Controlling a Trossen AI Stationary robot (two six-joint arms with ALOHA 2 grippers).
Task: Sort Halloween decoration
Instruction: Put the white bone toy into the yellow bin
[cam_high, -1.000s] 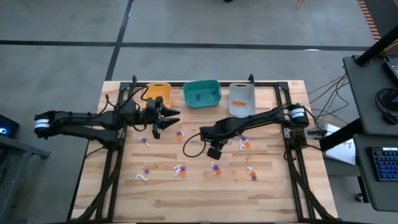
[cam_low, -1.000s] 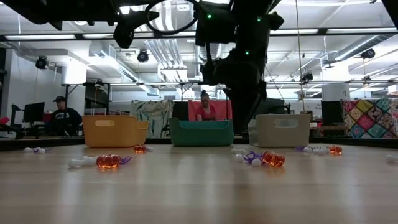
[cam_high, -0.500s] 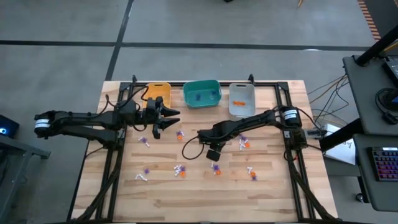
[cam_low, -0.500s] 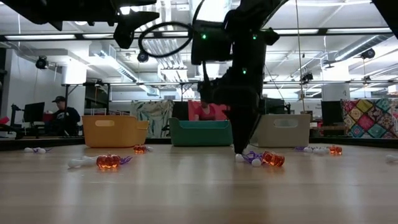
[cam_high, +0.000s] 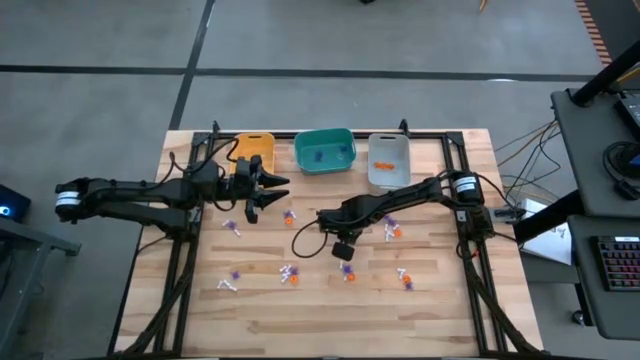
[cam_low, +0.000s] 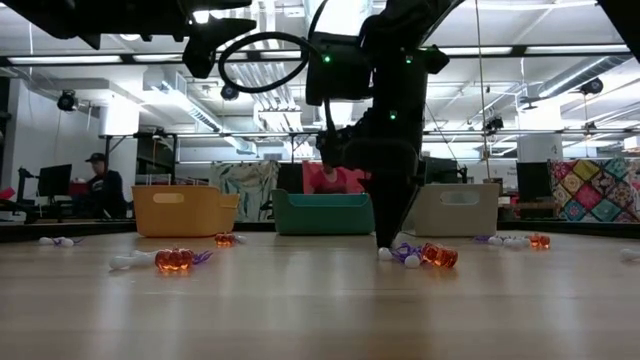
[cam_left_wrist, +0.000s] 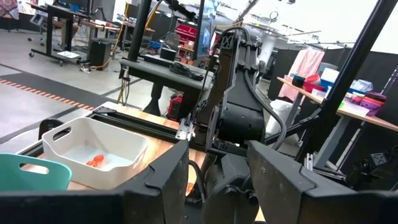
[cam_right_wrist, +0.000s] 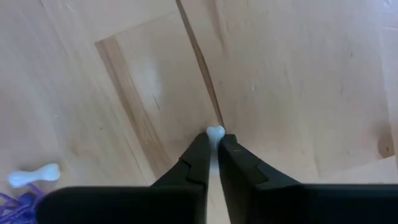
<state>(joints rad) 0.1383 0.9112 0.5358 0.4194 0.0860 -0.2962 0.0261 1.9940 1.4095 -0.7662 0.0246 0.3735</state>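
Note:
The Halloween decoration lies scattered over the wooden table: tiny orange (cam_high: 291, 216), purple (cam_high: 236, 273) and white (cam_high: 226, 285) trinkets. My right gripper (cam_right_wrist: 212, 144) points steeply down at mid-table, fingertips at the tabletop (cam_low: 385, 240), and is shut on a small white trinket (cam_right_wrist: 215, 132). Another white, bone-shaped trinket (cam_right_wrist: 33, 175) lies beside it with a purple one. My left gripper (cam_high: 277, 188) waits open and level above the table, just in front of the yellow bin (cam_high: 252, 148). My right gripper pinches the white trinket between its two fingers; only the trinket's rounded end (cam_right_wrist: 216, 130) shows beyond the fingertips. The fingers come from above, pointing steeply down. The trinket is at the tabletop; whether it rests on the wood I cannot tell.
Three bins stand in a row at the far edge: yellow, teal (cam_high: 325, 150) with purple pieces, and grey (cam_high: 389, 158) with orange pieces. An orange and purple cluster (cam_low: 430, 254) lies right beside my right gripper. A black frame (cam_high: 470, 240) runs along the table's sides. People sit in the room beyond.
My right gripper has gone down from above the table until its fingertips reach the tabletop beside the orange and purple cluster. The trinkets around it lie as before.

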